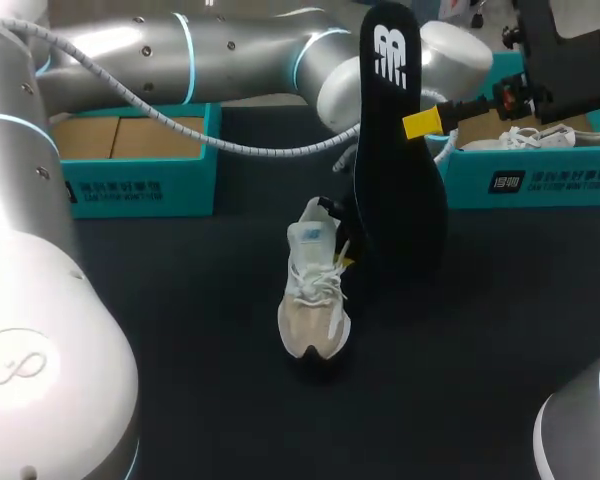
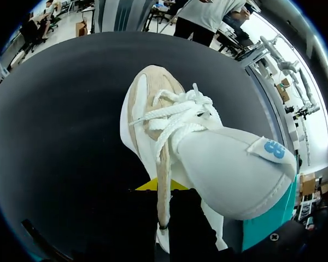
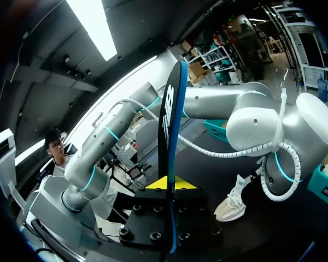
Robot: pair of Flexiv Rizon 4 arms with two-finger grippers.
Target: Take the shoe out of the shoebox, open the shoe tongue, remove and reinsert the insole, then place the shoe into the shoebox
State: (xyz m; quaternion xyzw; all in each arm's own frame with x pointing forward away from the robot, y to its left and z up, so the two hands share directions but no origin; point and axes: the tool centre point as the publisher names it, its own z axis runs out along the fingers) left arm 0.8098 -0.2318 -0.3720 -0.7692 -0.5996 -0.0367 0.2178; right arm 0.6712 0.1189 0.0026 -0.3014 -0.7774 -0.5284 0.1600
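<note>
Dark tabletop is carrying one white-and-beige sneaker at centre, toe pointing toward the robot, tongue standing pulled open, laces lying loose. Left gripper is clamping the sneaker's collar edge. Right gripper is pinching one black insole, holding it upright just beside the sneaker. Two teal boxes are sitting at the rear: left shoebox, partly blocked by the left arm, and right shoebox, which is holding a second white shoe.

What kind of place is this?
Probably a robot test bench: a dark table with a shoe, teal shoeboxes, and an insole held up in the right claw.
</note>
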